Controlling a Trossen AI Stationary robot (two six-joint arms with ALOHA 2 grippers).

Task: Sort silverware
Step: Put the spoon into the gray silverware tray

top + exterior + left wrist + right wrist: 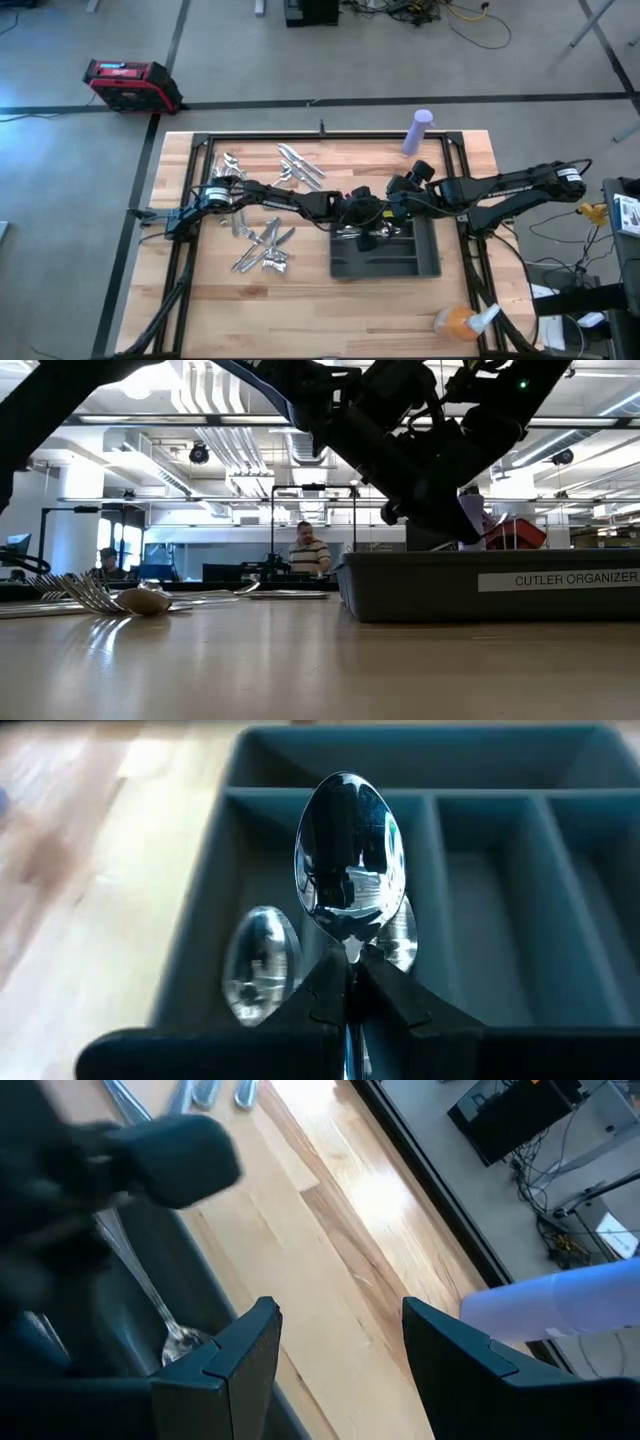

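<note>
Left gripper [352,982]: clenched on a spoon [349,855], pinching it at the neck just below the bowl; the bowl stands up past the fingertips and mirrors the room.
Left gripper place: over the tray [423,262], at its far left part, as the high view shows; the left arm reaches across the table from the left side.
Spoons in tray: two more spoon bowls [260,963] lie in the farthest long compartment, beneath the held spoon; one is partly hidden behind it.
Right gripper [335,1342]: released, its two fingers well apart with nothing between them.
Right gripper place: above the tray's far edge, just right of the left gripper; the right arm comes in from the right side.
Spoon by the right gripper: one spoon [178,1342] lies in the tray, handle running away along a compartment.
Loose silverware [262,246]: a heap of forks and spoons on the table left of the tray, under the left arm; another small group [298,162] lies farther back, and a few pieces [229,163] at far left.
Low view: forks and a spoon [143,599] lie flat on the table at left; the tray's wall carries a label reading CUTLER ORGANIZER [574,579].
Tray: dark grey, with long compartments and one cross compartment at the right end.
Other things: a purple cylinder [418,131] stands at the far edge of the table; an orange bottle [456,321] lies at near right.
Room: people [309,552] sit at desks beyond the table.
</note>
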